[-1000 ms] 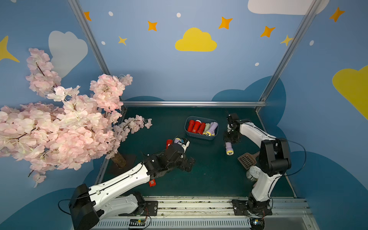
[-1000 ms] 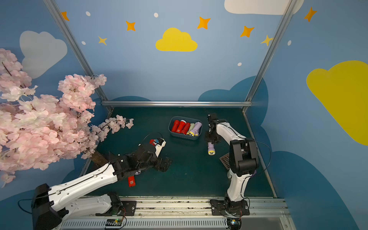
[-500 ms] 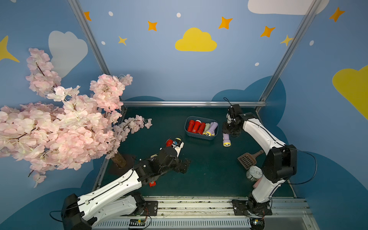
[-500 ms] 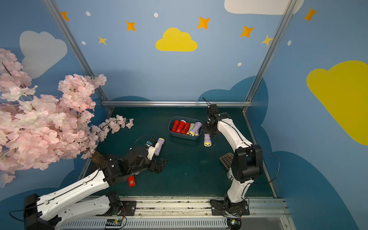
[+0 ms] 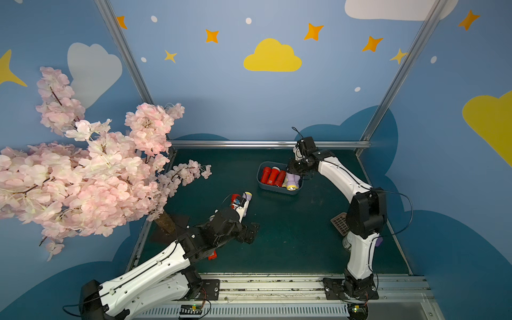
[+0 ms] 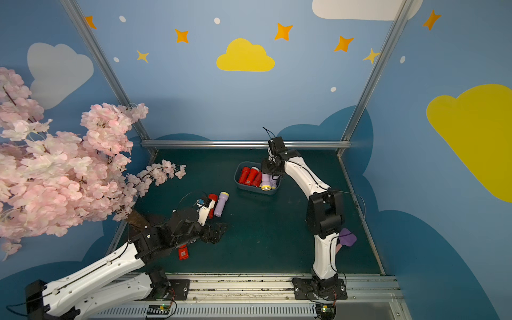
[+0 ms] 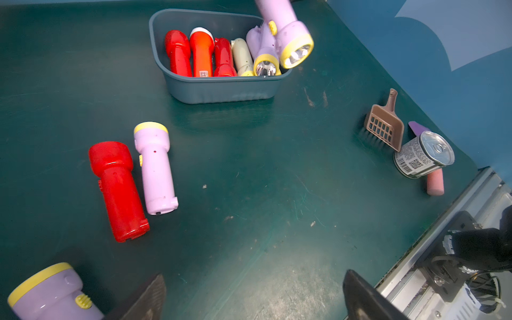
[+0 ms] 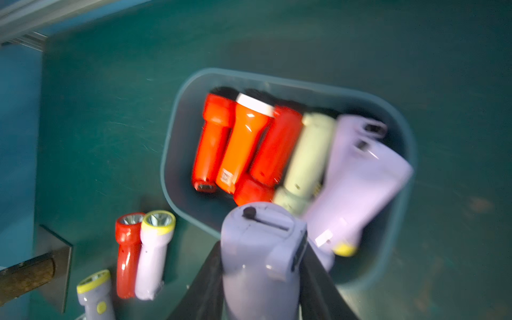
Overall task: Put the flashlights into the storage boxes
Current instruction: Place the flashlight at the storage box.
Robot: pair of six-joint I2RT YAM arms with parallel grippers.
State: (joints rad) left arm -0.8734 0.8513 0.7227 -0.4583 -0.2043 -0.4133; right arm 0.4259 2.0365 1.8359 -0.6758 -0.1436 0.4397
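The storage box (image 5: 277, 191) is a dark blue-grey bin at the back of the green table, also in the left wrist view (image 7: 221, 88). Several flashlights lie in it: red ones (image 7: 177, 52), a pale yellow one (image 7: 242, 56) and two lilac ones (image 7: 263, 52). My right gripper (image 8: 261, 277) is shut on a lilac flashlight (image 8: 260, 249) and holds it tilted, head down, over the box's right end (image 5: 292, 180). Loose on the table lie a red flashlight (image 7: 116, 191) and two lilac flashlights (image 7: 155, 169) (image 7: 50, 293). Just in front of these, my left gripper (image 7: 255, 293) hangs open and empty.
A brown slotted scoop (image 7: 383, 124), a silver tin can (image 7: 424, 158) and a pink cylinder (image 7: 435, 182) sit by the right arm's base. Another red flashlight (image 6: 182, 253) lies under the left arm. A pink blossom tree (image 5: 83, 171) overhangs the left side.
My right gripper has carried the lilac flashlight from the table to the right of the box up over the box's right end. The left arm has drawn back a little towards the front.
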